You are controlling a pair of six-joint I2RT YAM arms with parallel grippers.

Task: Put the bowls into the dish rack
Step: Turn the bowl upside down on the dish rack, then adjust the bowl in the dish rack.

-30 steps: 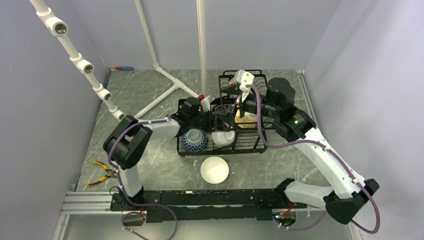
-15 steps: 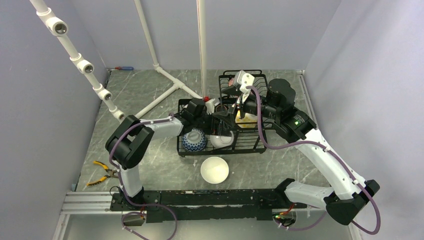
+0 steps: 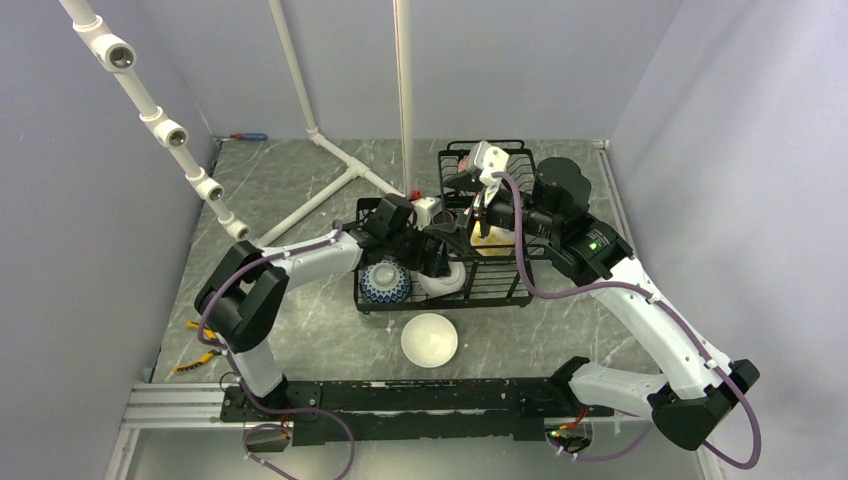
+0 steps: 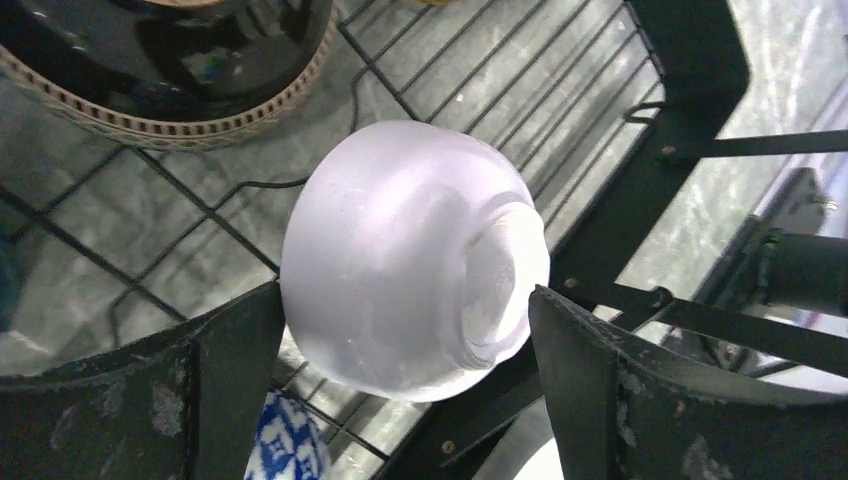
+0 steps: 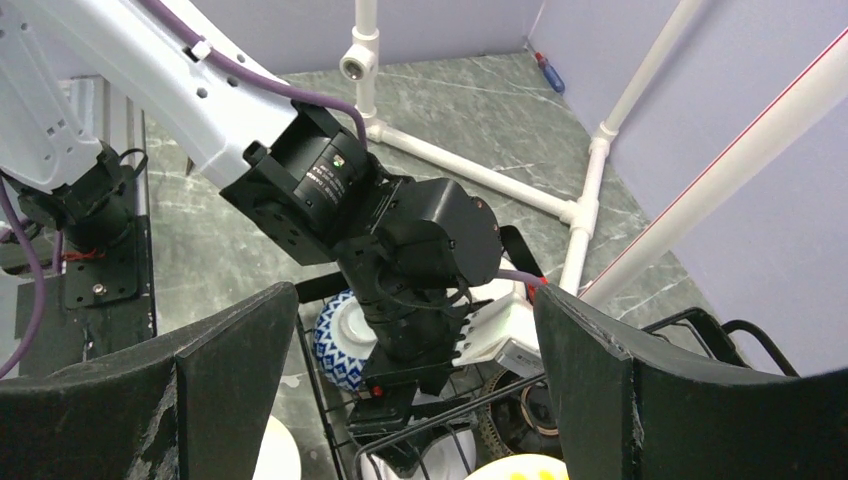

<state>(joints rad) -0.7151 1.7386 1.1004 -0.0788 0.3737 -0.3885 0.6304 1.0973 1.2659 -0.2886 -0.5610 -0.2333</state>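
The black wire dish rack (image 3: 500, 290) stands mid-table. On its lower tray lie a dark blue-patterned bowl (image 3: 385, 283) and a plain white bowl (image 3: 446, 283), upside down. My left gripper (image 3: 443, 263) hangs open right over the white bowl (image 4: 415, 255), whose sides sit just beyond and between the fingertips (image 4: 245, 330). My right gripper (image 3: 478, 222) is open and empty above the raised basket, over a yellow-dotted bowl (image 3: 493, 241). Another white bowl (image 3: 429, 340) sits on the table in front of the rack. A dark brown-rimmed bowl (image 4: 160, 60) lies behind the white one.
The white pipe frame (image 3: 330, 170) runs across the back left, with a vertical pole (image 3: 404, 100) beside the rack. Yellow-handled pliers (image 3: 200, 350) lie at the front left. In the right wrist view the left arm's wrist (image 5: 420, 250) fills the space between my fingers.
My left gripper has moved forward and down over the white bowl in the lower tray, and its elbow has swung left. The right arm has stayed still.
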